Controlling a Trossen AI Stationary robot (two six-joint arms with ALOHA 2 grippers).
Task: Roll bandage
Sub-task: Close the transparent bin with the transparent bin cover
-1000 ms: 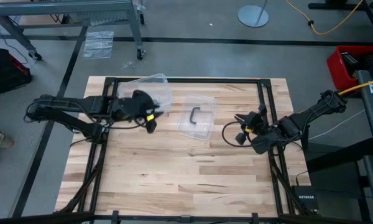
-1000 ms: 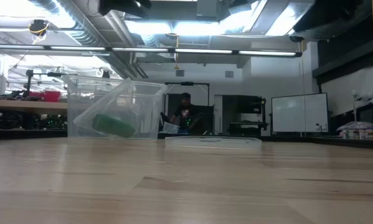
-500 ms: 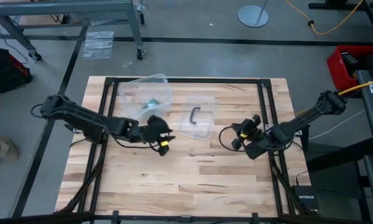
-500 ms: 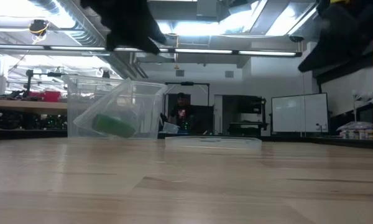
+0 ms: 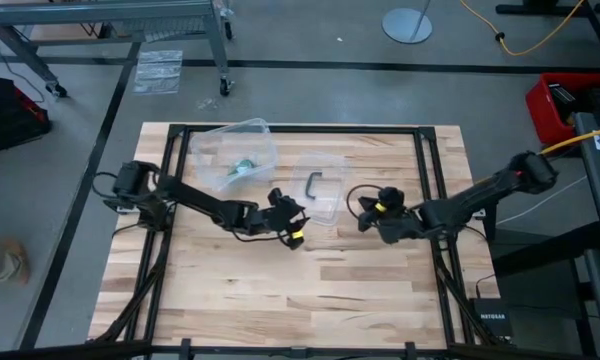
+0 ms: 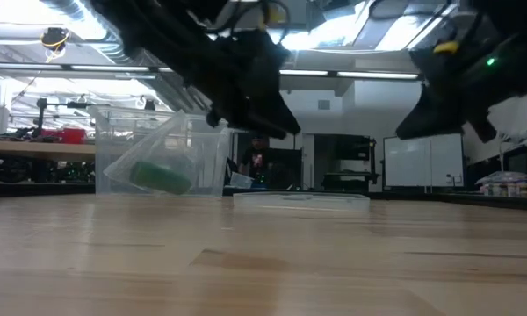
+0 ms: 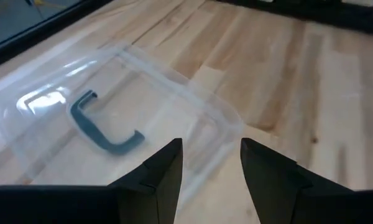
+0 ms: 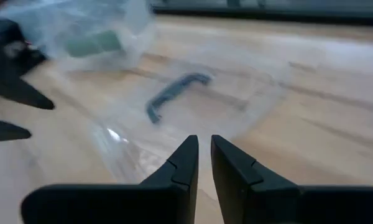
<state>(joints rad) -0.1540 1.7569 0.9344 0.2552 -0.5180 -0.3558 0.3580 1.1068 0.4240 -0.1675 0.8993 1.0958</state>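
The bandage [image 5: 241,165], a green roll, lies inside the upright clear bin [image 5: 235,153] at the table's [image 5: 280,290] far left. Both arms have been swung inward over the flat clear lid [image 5: 318,187]: left tool [image 5: 292,229] open, empty; right tool [image 5: 368,212] nearly closed, empty. Rolling is not under way. Behind, a workshop with a person is seen.

arms: two dark, slender, jointed, black cables looping beside them
left gripper [image 5: 292,232]: black, a yellow mark near its tip
right gripper [image 5: 365,208]: black, small yellow mark
fingers [image 7: 162,176]: matte black, wedge-shaped, angular
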